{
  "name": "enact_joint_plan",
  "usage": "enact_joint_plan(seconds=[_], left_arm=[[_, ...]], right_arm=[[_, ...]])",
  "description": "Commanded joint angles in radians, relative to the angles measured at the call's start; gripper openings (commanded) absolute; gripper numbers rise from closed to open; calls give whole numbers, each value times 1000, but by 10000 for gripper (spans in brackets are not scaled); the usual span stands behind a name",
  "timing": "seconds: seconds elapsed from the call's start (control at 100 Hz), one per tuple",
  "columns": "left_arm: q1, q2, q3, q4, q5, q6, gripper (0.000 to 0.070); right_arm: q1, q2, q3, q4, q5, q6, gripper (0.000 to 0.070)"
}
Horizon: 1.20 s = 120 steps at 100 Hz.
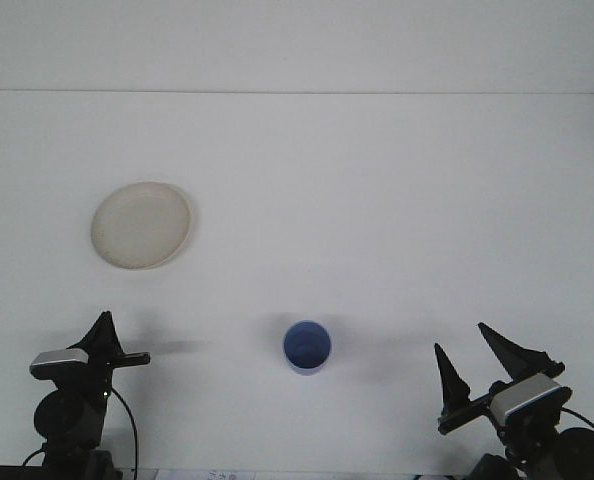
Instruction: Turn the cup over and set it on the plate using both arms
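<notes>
A blue cup stands on the white table with its mouth facing up, near the front centre. A pale round plate lies to the far left of it, with nothing on it. My right gripper is well above the table at the front right, open and holding nothing, well to the right of the cup. My left gripper sits at the front left, below the plate and left of the cup, touching neither.
The white table stretches back to a pale wall. Dark cables and the arm bases show at the bottom left and right corners.
</notes>
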Motion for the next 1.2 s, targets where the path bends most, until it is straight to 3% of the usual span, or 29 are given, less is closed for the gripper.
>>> enact_joint_plan(seconds=[0.0,0.19,0.29,0.39,0.42,0.55,0.61,0.71,0.8,1.01,1.19], left_arm=[[0,-2,-18,26,1,-132,11],[-3,33,108,25,39,-209,12],[-3,124,251,-21,43,-195,12],[-3,258,406,-100,118,-126,30],[-3,306,456,-125,152,-98,79],[-6,533,667,-236,333,-30,500],[-17,631,754,-291,419,-22,574],[-63,791,888,-393,549,13,581],[-139,921,996,-497,610,53,581],[-369,1192,1204,-718,605,147,581],[-520,1380,1334,-805,542,153,581]], right_arm=[[6,3,5,10,1,14,497],[6,3,5,10,1,15,497],[6,3,5,10,1,15,496],[6,3,5,10,1,14,496],[6,3,5,10,1,14,496],[6,3,5,10,1,14,497],[6,3,5,9,1,14,496],[6,3,5,9,1,14,496],[6,3,5,9,1,14,496],[6,3,5,9,1,10,496],[6,3,5,9,1,2,496]])
